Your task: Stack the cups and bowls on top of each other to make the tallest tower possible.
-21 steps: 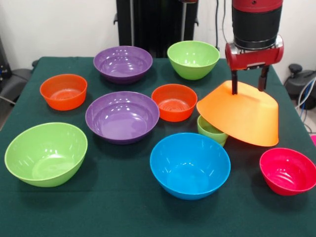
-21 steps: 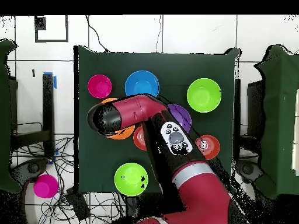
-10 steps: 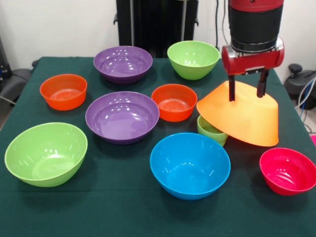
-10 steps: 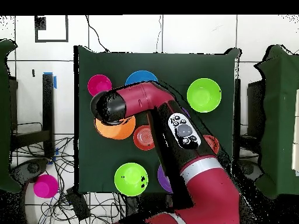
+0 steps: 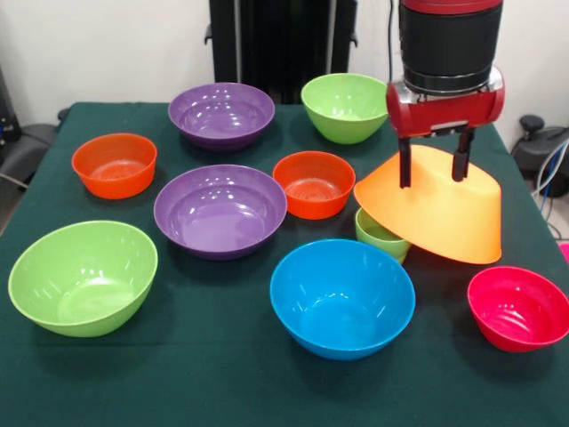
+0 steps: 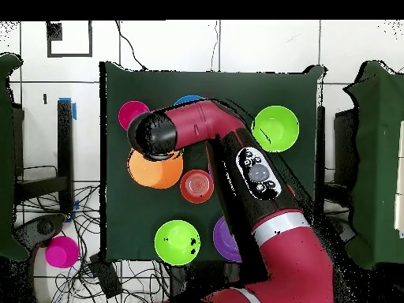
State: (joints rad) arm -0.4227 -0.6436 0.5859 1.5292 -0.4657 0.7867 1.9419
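Note:
The largest orange-yellow bowl (image 5: 436, 218) lies upside down and tilted, its left rim propped on a small light-green cup (image 5: 380, 233) that peeks out beneath it. My gripper (image 5: 433, 169) hangs open just above the bowl's upturned base, with nothing between its fingers. In the overhead view the arm's wrist covers part of that bowl (image 6: 154, 173) and hides the cup. A blue bowl (image 5: 342, 296) sits in front of the cup and a pink-red bowl (image 5: 518, 308) at the right. An orange-red bowl (image 5: 313, 183) stands just left of the tilted bowl.
Two purple bowls (image 5: 221, 114) (image 5: 220, 209), two light-green bowls (image 5: 348, 107) (image 5: 83, 276) and another orange-red bowl (image 5: 114, 165) are spread over the green cloth-covered table (image 5: 222, 374). All stand upright and apart from one another.
My gripper has lifted off the upturned orange-yellow bowl and drifted slightly left in the front view. The bowl and cup have stayed where they were.

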